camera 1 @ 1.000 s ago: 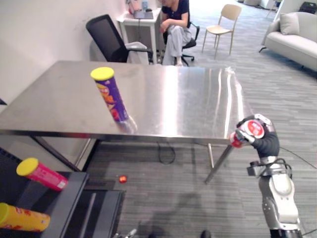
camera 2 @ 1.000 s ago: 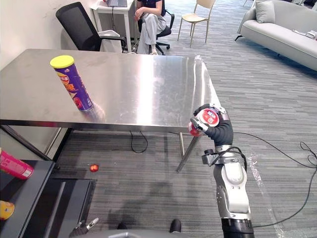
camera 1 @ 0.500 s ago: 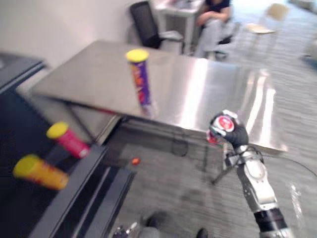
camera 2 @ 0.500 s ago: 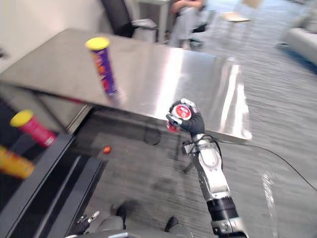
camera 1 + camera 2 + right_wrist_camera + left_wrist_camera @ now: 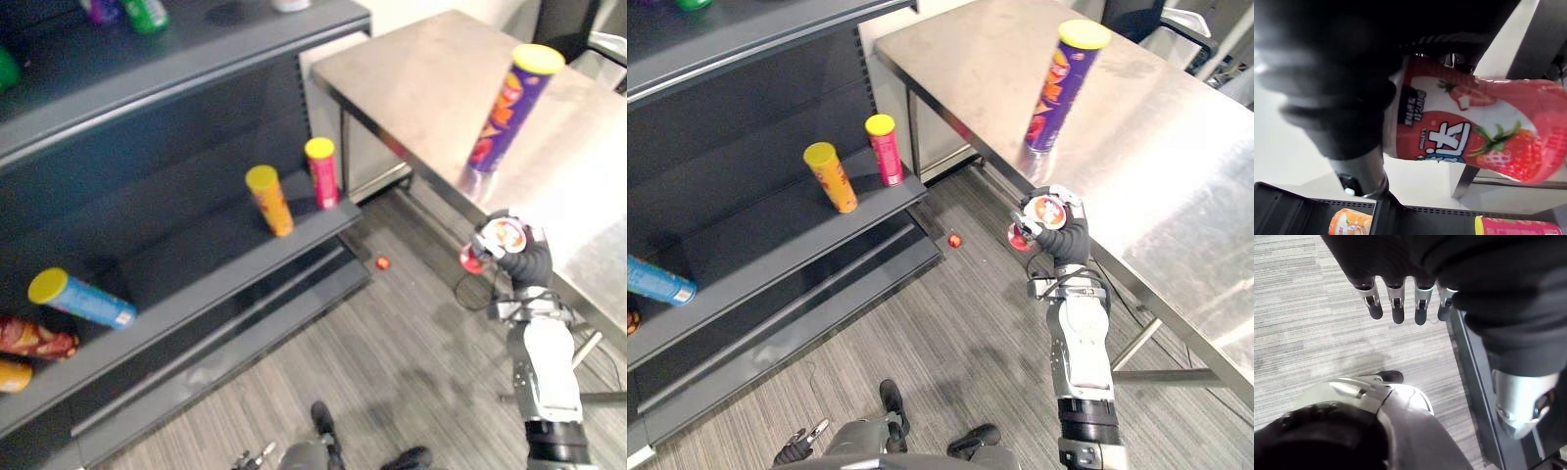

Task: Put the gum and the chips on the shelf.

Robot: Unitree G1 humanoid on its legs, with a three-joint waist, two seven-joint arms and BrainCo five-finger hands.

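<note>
My right hand (image 5: 530,264) is shut on the gum (image 5: 496,238), a red tub with a strawberry picture (image 5: 1474,132), held over the floor beside the steel table (image 5: 431,69). The chips (image 5: 505,106), a purple can with a yellow lid, stand upright on that table behind the hand. The dark shelf (image 5: 196,284) stands to the left, well apart from the gum. My left hand (image 5: 1397,298) hangs over the floor with straight fingers, holding nothing.
The middle shelf board carries an orange can (image 5: 269,199), a pink can (image 5: 321,171), a blue can (image 5: 83,299) lying down and a red can (image 5: 34,338). A small red thing (image 5: 382,262) lies on the grey floor near the shelf's foot.
The camera has swung left, bringing the shelf into view and pushing the table to the right. My right hand still holds the gum; the chips stay on the table.
</note>
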